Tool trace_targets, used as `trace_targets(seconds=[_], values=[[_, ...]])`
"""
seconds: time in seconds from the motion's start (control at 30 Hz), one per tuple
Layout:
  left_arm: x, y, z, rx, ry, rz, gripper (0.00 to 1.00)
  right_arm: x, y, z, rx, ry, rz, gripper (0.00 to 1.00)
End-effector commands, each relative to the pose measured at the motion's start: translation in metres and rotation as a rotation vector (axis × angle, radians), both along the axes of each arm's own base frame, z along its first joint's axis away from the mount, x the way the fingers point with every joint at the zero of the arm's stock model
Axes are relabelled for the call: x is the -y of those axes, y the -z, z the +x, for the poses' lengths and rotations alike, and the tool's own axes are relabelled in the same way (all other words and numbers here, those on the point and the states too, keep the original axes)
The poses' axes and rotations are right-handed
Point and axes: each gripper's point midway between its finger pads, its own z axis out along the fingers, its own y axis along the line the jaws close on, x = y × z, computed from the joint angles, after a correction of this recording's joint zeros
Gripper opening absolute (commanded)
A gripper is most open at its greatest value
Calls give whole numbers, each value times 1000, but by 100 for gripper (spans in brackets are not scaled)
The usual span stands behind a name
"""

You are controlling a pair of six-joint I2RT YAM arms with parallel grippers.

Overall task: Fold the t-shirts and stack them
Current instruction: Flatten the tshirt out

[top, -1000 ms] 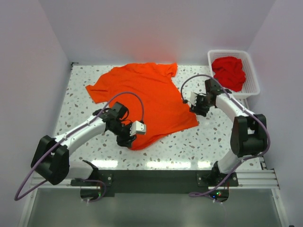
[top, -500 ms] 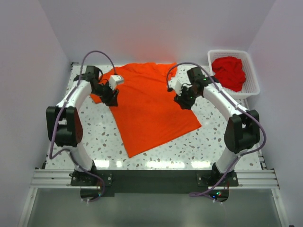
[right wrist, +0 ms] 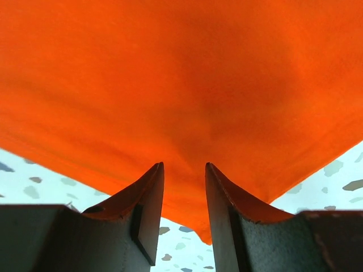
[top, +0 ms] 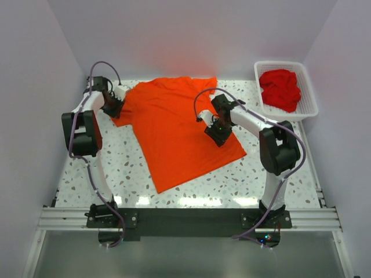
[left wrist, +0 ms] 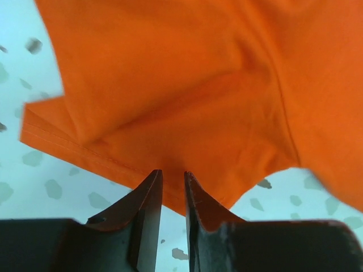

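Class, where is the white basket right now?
In the top view, the white basket sits at the table's far right corner, holding a red shirt, beyond the right claw.

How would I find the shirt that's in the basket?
Look to the far right corner of the speckled table, where a white basket sits. The crumpled dark red shirt lies inside. Unlike the bright orange shirt spread flat on the table, it is bunched up.

t-shirt (top: 179,130) mid-table — spread | basket (top: 308,92) far right (another shirt (top: 281,88) inside)

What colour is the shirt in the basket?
Deep red shirt, best seen in the top view.
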Motion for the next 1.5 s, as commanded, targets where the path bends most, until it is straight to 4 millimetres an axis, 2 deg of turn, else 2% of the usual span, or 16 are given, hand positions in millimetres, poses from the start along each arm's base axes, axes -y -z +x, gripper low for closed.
trace_targets(seconds=[0.0, 0.17, 0.3, 0.33, 0.37, 0.43, 0.47, 0.53, 0.63, 0.73, 0.77, 0.97, 1.07, 1.17, 1.3, 1.47], values=[[-18, 12, -10, -21, 30, 124, 26, 14, 8, 10, 21, 66, -81, 39], [-19, 40, -67, -148, 84, 167, 15, 39, 28, 15, -8, 79, -175, 38], [0, 25, -134, -201, 168, 147, 8, 69, 35, 25, -42, 141, -192, 38], [13, 24, -151, -224, 211, 130, 7, 78, 32, 32, -33, 157, -203, 38], [23, 34, -192, -321, 261, 108, 6, 93, 33, 38, -32, 175, -210, 38], [50, 19, -225, -331, 396, 93, 5, 110, 28, 56, 11, 175, -238, 38], [62, 20, -263, -422, 457, 61, 5, 123, 25, 64, 30, 194, -246, 38], [89, -9, -277, -374, 542, 7, 9, 135, 13, 85, 87, 208, -269, 38], [112, -38, -251, -291, 533, -102, 14, 126, -17, 100, 139, 221, -208, 39], [123, -72, -191, -205, 426, -197, 20, 109, -40, 88, 135, 241, -143, 40], [121, -91, -155, -113, 398, -194, 21, 94, -42, 82, 128, 214, -115, 40], [81, -73, -37, 16, 192, -118, 22, 50, -45, 19, 45, 153, -77, 40], [67, -56, -5, 25, 143, -91, 22, 30, -41, -13, -11, 123, -52, 40], [51, -31, 9, 6, 107, -41, 22, 15, -30, -45, -80, 81, -43, 40], [32, 2, -2, -58, 98, 50, 21, 9, -1, -74, -141, 30, -94, 40], [3, 24, -65, -172, 89, 125, 15, 26, 36, -63, -143, 32, -225, 38]])
